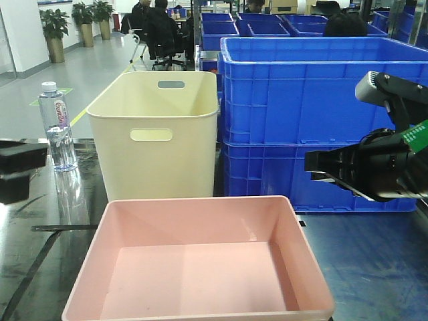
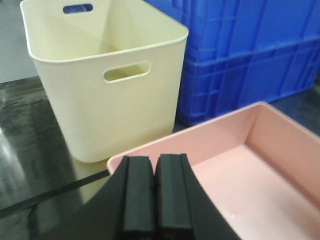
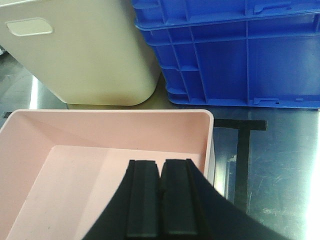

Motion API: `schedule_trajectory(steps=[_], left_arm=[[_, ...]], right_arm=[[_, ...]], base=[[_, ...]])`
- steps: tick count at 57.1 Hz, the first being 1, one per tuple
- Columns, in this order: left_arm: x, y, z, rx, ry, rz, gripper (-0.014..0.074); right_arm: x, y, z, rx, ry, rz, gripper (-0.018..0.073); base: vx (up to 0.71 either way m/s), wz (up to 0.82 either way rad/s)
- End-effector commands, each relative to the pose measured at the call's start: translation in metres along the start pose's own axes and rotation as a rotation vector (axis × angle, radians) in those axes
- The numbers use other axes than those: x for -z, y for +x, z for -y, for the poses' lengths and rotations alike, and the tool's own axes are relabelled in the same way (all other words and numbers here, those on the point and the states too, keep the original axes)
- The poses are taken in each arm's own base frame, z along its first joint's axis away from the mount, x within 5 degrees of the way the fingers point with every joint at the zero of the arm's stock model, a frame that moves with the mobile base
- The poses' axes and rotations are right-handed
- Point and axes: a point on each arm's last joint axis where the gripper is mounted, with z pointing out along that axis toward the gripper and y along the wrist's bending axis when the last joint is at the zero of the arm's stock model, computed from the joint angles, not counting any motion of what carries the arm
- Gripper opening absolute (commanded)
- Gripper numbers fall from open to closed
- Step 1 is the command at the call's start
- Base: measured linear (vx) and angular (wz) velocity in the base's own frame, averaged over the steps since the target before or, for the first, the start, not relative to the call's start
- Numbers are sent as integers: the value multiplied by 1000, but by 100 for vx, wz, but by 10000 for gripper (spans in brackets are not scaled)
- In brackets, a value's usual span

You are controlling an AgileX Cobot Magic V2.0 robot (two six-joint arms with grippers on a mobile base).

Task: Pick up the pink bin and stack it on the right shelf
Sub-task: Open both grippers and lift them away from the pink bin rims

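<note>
We judged the empty pink bin (image 1: 200, 267) light but slick, best gripped at its three o'clock rim, both grippers (image 2: 155, 195) (image 3: 161, 197) pressed closed on nothing.

pink bin (image 1: 200, 267): near rim cut by front view's bottom edge | water bottle (image 1: 56, 127): label print too small to read | right gripper (image 3: 161, 200): fingertips hide bin floor | left arm: partly in front frame

A tall cream tub (image 1: 157, 137) with handle slots stands mid-scene. Just right of it, 2 blue crates (image 1: 321, 120) sit stacked. A clear water bottle (image 1: 57, 127) stands upright at far left.
</note>
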Motion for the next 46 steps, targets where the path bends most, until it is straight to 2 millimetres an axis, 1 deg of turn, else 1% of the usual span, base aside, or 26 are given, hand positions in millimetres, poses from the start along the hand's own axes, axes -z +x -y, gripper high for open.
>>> schedule_trajectory(steps=[1, 4, 8, 9, 10, 11, 12, 13, 15, 18, 19, 24, 27, 28, 29, 31, 35, 38, 44, 46], left_arm=[[23, -5, -2, -6, -72, 88, -8], [32, 5, -3, 18, -116, 105, -8], [44, 29, -5, 37, -181, 137, -8], [47, 37, -5, 42, -196, 152, -8], [47, 50, -6, 48, -208, 153, -8], [52, 54, -5, 52, -218, 183, -8], [52, 65, -5, 57, -224, 178, -8], [57, 70, -4, 62, -230, 209, -8], [62, 85, -3, 71, -242, 236, -8], [70, 114, -2, 88, -263, 278, -8], [71, 121, -2, 91, -269, 284, -8], [82, 167, -2, 102, -334, 297, -8], [84, 192, -1, 120, -372, 281, -8], [87, 198, 0, 120, -381, 292, -8], [86, 207, 0, 127, -393, 280, -8], [89, 220, 1, 147, -407, 293, -8], [88, 246, 4, 196, -410, 305, -8], [85, 260, 5, 217, -409, 308, -8], [67, 290, 3, 294, -392, 233, -8], [66, 292, 3, 331, -382, 224, -8]], right_arm=[[19, -18, -4, 6, -16, 130, -13], [19, -18, -4, 6, -16, 130, -13], [19, -18, -4, 6, -16, 130, -13], [19, -18, -4, 6, -16, 130, -13], [19, -18, -4, 6, -16, 130, -13], [19, -18, -4, 6, -16, 130, -13], [19, -18, -4, 6, -16, 130, -13], [19, -18, -4, 6, -16, 130, -13], [19, -18, -4, 6, -16, 130, -13], [19, -18, -4, 6, -16, 130, -13], [19, -18, -4, 6, -16, 130, -13], [19, -18, -4, 6, -16, 130, -13], [19, -18, -4, 6, -16, 130, -13], [19, -18, -4, 6, -16, 130, -13], [19, -18, -4, 6, -16, 130, -13], [19, -18, -4, 6, -16, 130, -13], [19, -18, -4, 7, -16, 130, -13], [19, -18, -4, 7, -16, 130, -13], [19, -17, -4, 7, -16, 127, -13], [18, -18, -4, 7, -16, 128, -13]], base=[[0, 0], [0, 0], [0, 0], [0, 0], [0, 0], [0, 0], [0, 0], [0, 0], [0, 0], [0, 0], [0, 0], [0, 0], [0, 0], [0, 0], [0, 0], [0, 0], [0, 0], [0, 0], [0, 0], [0, 1]])
